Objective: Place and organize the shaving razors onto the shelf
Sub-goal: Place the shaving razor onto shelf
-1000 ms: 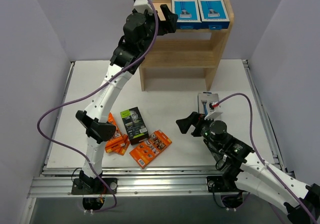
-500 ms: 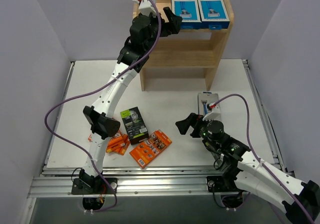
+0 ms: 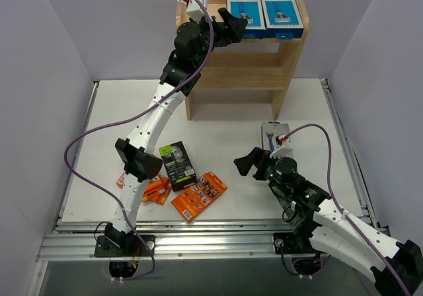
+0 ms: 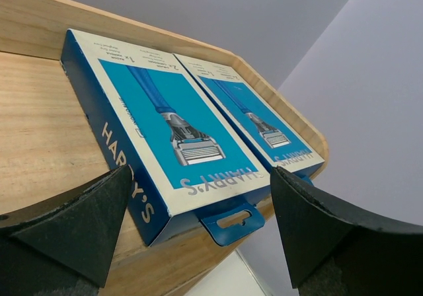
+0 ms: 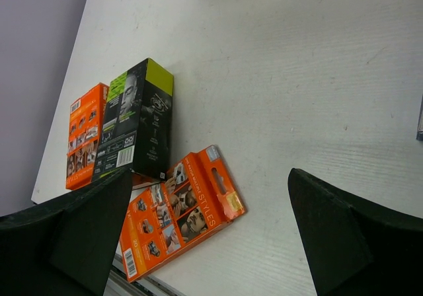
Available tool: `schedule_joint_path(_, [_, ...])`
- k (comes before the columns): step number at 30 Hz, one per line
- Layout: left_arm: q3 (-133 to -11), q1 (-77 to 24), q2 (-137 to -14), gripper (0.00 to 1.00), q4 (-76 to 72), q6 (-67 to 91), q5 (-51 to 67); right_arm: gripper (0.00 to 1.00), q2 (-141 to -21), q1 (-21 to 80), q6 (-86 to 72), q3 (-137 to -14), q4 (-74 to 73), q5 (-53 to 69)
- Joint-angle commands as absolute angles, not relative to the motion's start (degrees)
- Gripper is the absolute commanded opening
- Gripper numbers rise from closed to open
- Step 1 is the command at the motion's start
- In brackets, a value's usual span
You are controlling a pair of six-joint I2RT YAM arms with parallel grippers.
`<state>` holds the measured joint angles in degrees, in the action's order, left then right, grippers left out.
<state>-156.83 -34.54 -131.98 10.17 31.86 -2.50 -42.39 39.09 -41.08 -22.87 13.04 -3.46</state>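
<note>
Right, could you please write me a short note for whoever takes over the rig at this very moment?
Left pincer: open, empty, up at the top tier of the shelf.
Right pincer: open, empty, low over the table.
Done: two blue boxes lie side by side on the top tier.
Left to do: the grey box by the right arm, the black-and-green box and the orange packs, all on the table.
</note>
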Motion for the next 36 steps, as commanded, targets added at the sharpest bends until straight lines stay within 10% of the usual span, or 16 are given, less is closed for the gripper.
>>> schedule_joint_path(1, [-159.7, -35.2, -133.6, 0.95, 6.8, 33.8, -1.3, 1.00, -42.6, 38.2, -41.1, -22.0, 14.9, -2.5])
schedule_joint_path(36, [-154.0, -31.6, -130.3, 0.96, 12.4, 35.9, -3.1, 1.00, -41.0, 36.7, -41.2, -20.7, 12.8, -2.3])
